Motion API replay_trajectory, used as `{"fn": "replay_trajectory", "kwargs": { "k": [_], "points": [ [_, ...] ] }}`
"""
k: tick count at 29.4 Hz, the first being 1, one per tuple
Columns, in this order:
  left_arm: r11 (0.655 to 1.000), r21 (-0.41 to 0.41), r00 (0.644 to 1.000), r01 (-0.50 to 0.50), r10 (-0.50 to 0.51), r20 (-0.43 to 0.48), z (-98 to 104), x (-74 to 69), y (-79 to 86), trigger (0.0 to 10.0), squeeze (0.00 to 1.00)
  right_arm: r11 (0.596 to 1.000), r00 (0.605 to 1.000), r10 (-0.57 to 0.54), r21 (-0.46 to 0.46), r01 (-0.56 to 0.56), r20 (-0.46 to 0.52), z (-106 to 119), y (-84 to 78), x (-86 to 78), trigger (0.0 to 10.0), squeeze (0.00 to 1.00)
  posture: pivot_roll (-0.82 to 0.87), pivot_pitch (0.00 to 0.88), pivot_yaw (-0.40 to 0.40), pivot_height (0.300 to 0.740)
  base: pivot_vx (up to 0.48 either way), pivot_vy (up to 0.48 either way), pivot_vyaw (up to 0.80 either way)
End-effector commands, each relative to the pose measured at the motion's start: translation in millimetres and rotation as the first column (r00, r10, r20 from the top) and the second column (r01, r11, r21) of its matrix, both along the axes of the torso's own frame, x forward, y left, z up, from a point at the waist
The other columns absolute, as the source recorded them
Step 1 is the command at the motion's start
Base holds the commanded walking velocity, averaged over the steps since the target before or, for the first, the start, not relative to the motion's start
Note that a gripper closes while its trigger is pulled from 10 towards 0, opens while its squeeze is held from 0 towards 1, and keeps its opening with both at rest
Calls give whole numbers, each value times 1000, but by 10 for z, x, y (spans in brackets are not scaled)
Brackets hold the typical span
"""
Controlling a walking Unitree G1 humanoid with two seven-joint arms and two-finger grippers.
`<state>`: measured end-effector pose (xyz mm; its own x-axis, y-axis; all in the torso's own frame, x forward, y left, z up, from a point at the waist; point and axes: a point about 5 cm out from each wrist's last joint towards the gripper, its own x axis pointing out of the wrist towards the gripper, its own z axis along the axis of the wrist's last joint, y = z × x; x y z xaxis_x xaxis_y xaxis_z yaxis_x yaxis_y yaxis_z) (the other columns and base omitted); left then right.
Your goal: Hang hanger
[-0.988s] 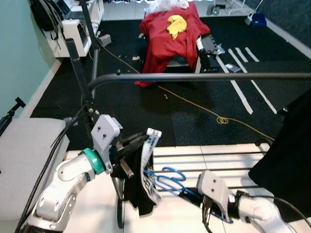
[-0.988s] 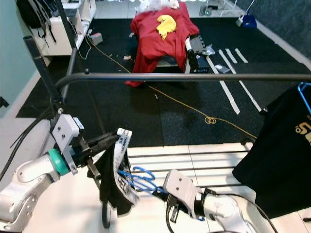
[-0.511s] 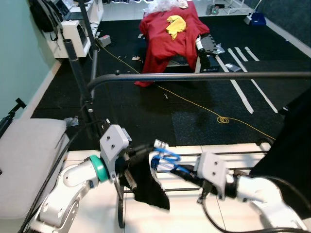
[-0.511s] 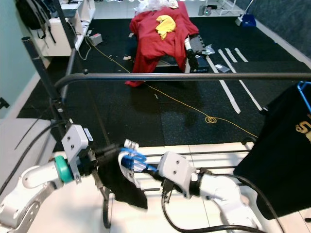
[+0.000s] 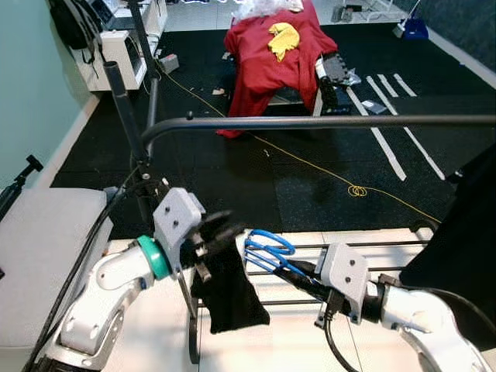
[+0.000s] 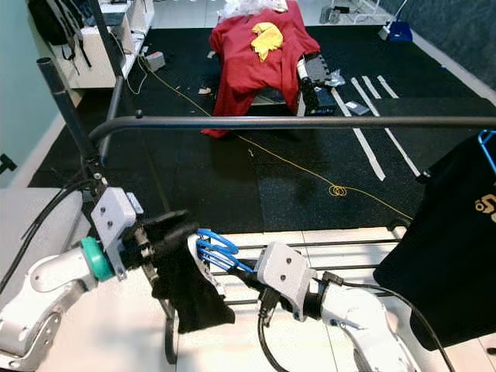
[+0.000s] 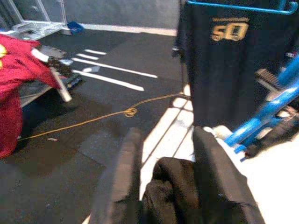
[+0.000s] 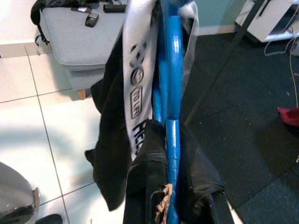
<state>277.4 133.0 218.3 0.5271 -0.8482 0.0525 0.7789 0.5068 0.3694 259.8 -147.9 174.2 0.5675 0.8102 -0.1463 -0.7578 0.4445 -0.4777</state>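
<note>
Fingers (image 8: 140, 186) along level hanger (image 5: 267, 249)

- Bright blue plastic hanger (image 5: 267, 249), between the two black-fingered grippers.
- Black cloth garment (image 5: 229, 291) with a white, black-lettered band (image 8: 136, 79), at the left gripper.
- Black T-shirt with gold "50" print (image 7: 231, 60), beyond the left gripper.

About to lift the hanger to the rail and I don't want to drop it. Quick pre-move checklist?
1. Right gripper shut on the blue hanger: ok.
2. Left gripper pinching the black garment: not ok; its fingers are open.
3. Garment seated evenly on the hanger: cannot tell; it hangs bunched.
4. Hook at the height of the clothes rail: not ok; it is well below.
5. Free rail beside the hung black T-shirt: ok.
</note>
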Motion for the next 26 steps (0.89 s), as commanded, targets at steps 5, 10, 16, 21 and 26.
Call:
{"fn": "replay_trajectory", "kwargs": {
  "k": [5,10,16,21,26],
  "points": [
    [995,-39,991,97,-100,-86,45,-140,23,10000,694,998,998,-35,-47,37,50,-17,-62,6,10000,0,-261,161,119,740,0,0,0],
    [983,-179,991,41,-63,-120,215,-63,88,10000,0,994,995,-52,-87,59,86,-80,-84,4,10000,0,-242,160,125,740,0,0,0],
    [1000,25,999,12,-13,43,222,-18,124,10000,0,991,995,-8,-129,21,97,-90,-60,-82,10000,0,-238,164,130,740,0,0,0],
    [963,266,961,34,-104,256,217,-63,59,10000,0,987,996,50,-159,-37,79,-80,-40,-157,10000,0,-241,168,130,740,0,0,0],
    [853,519,830,58,-330,450,304,-156,10,10000,0,977,990,115,-192,-98,79,-34,-31,-223,10000,0,-240,169,137,740,0,0,0]
  ]
}}
